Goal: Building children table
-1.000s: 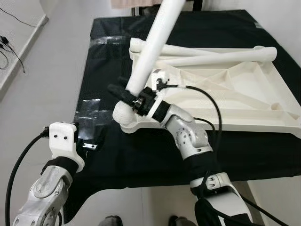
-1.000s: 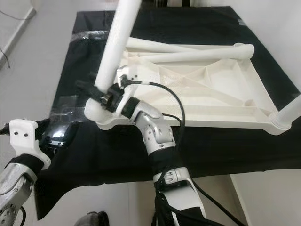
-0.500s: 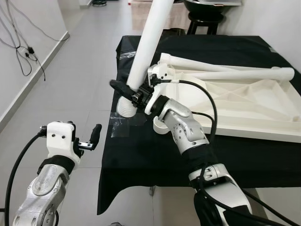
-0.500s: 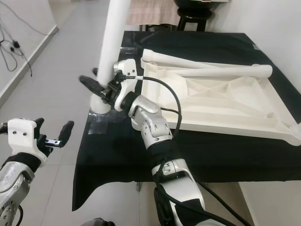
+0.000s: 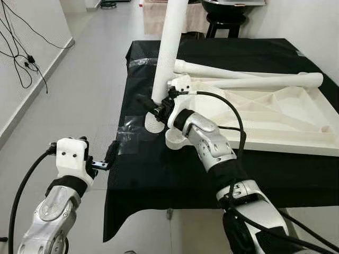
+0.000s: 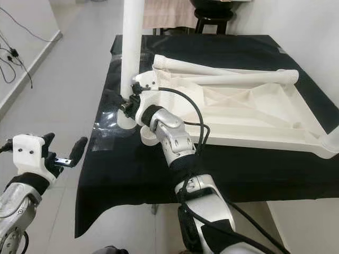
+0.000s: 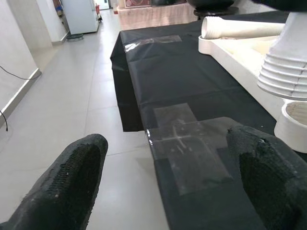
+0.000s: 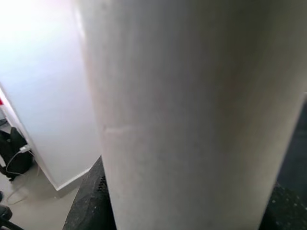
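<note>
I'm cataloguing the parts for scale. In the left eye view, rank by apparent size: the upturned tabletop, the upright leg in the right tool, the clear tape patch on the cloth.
1. Upturned tabletop, largest.
2. Upright leg held by the right tool; its top is cut off, so its size is unsure.
3. Clear tape patch, smallest.

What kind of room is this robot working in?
Probably a room in a home: a tiled floor, a white wall with cables, and a black-covered table holding a white children's tabletop.

Bright, even indoor light, both eye views sharp. Glare on the clear tape patch (image 5: pixel 127 138) over the black-clothed surface (image 5: pixel 159 174). Left wrist view: near fingertips (image 7: pixel 72 187) soft. Right wrist view: white plastic table leg (image 8: pixel 192 115) blurred, overexposed in one corner.
</note>
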Robot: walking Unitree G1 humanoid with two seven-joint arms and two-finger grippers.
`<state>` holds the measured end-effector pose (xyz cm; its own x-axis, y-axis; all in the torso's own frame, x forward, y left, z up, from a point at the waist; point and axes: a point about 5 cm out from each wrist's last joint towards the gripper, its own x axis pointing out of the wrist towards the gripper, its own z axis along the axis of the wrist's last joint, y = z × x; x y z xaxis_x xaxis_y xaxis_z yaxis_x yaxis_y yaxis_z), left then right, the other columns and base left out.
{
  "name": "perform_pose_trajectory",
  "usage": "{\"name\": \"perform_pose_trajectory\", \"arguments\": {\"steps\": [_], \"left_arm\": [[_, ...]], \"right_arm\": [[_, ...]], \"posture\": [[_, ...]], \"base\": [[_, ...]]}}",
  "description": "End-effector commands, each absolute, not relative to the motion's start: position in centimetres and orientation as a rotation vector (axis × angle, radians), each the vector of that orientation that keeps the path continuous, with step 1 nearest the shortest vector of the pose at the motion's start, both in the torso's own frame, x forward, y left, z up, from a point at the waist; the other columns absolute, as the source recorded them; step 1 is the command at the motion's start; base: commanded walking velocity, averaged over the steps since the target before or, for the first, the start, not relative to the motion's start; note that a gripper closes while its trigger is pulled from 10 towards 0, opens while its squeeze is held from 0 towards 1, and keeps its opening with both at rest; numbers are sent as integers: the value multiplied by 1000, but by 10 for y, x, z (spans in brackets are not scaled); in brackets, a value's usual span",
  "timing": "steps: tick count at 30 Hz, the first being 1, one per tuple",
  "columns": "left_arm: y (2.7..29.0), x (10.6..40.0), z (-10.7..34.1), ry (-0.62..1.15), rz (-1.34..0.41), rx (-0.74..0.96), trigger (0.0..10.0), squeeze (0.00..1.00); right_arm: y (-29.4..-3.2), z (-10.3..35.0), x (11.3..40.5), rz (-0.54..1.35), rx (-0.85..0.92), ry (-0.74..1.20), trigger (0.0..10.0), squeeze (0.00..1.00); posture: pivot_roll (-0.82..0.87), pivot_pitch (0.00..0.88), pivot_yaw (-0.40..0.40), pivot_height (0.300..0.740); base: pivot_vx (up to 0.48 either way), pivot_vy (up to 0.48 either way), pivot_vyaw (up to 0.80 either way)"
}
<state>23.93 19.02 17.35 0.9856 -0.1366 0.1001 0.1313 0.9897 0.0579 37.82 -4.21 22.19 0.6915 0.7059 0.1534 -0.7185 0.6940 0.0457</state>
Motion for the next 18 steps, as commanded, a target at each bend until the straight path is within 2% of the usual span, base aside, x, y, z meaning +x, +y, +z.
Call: {"name": "perform_pose_trajectory", "arguments": {"steps": [1,7,8,12,15,18], "left_arm": [[185,235,171,-86,-179,91,10000,0],[178,228,172,-75,-240,99,10000,0],[177,224,173,-73,-255,90,10000,0],[173,217,175,-69,-286,83,10000,0],[166,205,176,-49,-347,78,10000,0],[166,203,176,-46,-352,77,10000,0]], "right_arm": [[-43,228,381,830,88,-153,10000,0],[-52,226,384,941,12,-134,10000,0],[-56,226,384,982,6,-135,10000,0],[-61,226,382,1055,-4,-136,10000,0],[-65,226,374,1249,-1,-151,10000,0],[-66,226,373,1271,3,-154,10000,0]], "posture": [[56,157,14,740],[60,177,18,740],[66,209,19,740],[72,231,20,740],[82,265,26,740],[82,265,26,740]], "base": [[0,0,0],[0,0,0],[0,0,0],[0,0,0],[0,0,0],[0,0,0]]}}
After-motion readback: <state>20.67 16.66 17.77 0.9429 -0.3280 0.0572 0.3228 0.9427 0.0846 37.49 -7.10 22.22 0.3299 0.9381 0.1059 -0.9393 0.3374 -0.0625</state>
